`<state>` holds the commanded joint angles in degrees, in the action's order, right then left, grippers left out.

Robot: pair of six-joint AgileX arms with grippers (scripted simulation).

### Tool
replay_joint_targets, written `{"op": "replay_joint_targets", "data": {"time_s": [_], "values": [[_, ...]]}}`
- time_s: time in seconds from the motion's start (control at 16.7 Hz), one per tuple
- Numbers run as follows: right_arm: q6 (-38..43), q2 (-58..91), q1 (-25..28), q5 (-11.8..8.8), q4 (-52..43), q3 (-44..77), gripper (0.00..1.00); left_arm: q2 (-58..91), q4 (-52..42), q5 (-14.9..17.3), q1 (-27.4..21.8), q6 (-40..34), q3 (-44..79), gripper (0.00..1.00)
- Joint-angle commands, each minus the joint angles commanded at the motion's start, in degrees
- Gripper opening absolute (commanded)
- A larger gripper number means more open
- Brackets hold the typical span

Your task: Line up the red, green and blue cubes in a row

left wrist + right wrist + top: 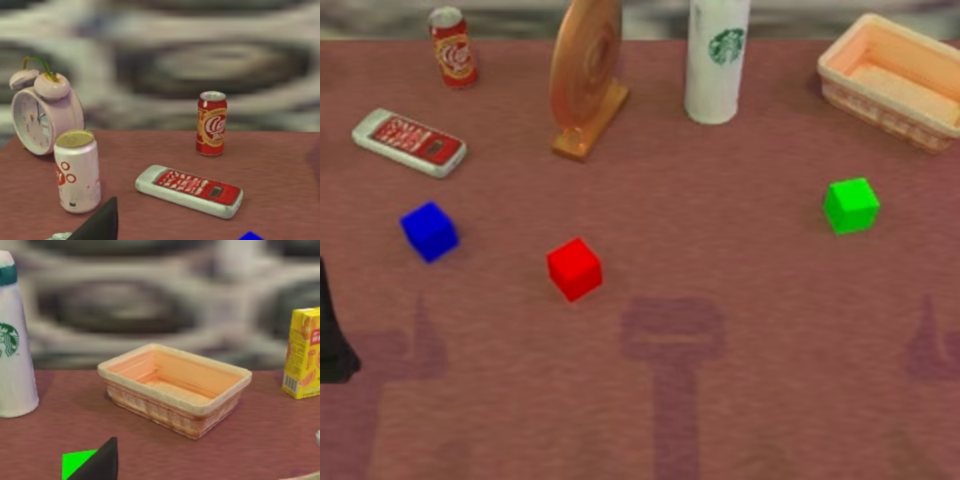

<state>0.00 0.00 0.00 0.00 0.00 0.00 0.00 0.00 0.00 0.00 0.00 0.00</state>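
Only a dark part of the left arm [334,335] shows from above, at the desk's left edge toward the near corner. The right arm does not appear in the top view. In the left wrist view a single dark fingertip [100,224] of the left gripper shows; in the right wrist view, one dark fingertip [100,464] of the right gripper.
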Motion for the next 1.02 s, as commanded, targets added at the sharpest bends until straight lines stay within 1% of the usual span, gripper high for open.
{"op": "replay_joint_targets", "data": {"time_s": [0.24,0.48,0.72,1.02], "values": [[0.0,0.0,0.0,0.0,0.0,0.0,1.0,1.75,-1.22,0.08,-0.61,0.44,1.73,1.0],[0.0,0.0,0.0,0.0,0.0,0.0,1.0,12.52,-8.18,0.23,-3.72,3.0,12.32,1.0],[0.0,0.0,0.0,0.0,0.0,0.0,1.0,32.84,-19.57,0.2,-8.39,7.23,29.98,1.0],[0.0,0.0,0.0,0.0,0.0,0.0,1.0,67.18,-36.97,0.06,-15.26,13.58,55.19,1.0]]}}
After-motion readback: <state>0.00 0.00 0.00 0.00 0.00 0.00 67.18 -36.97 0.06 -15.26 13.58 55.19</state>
